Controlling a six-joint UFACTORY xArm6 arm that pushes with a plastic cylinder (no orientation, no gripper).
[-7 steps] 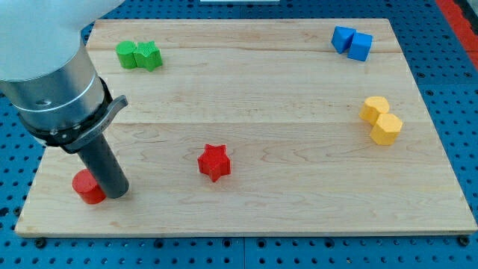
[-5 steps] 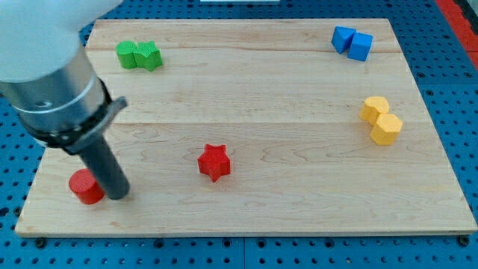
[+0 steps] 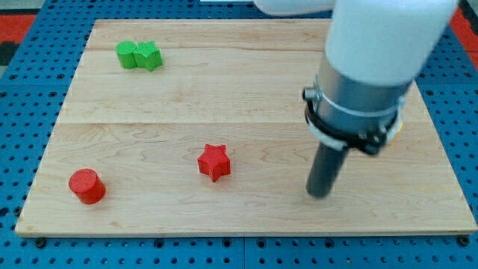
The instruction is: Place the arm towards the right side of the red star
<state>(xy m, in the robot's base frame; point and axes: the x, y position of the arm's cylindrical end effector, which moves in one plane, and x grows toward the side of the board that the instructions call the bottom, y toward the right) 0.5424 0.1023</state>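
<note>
My tip [image 3: 319, 194] has swung from beside the red cylinder [image 3: 87, 186] to the red star's [image 3: 214, 162] right, well apart; no gripper is fitted, so it holds nothing and needs only to close in.

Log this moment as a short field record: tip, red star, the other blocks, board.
tip: on the board, to the view's right of the red star, apart from it
red star: lower middle, untouched
red cylinder: bottom left corner
green blocks: two, side by side, top left
yellow block: only a sliver shows behind the arm
board: wooden
</note>
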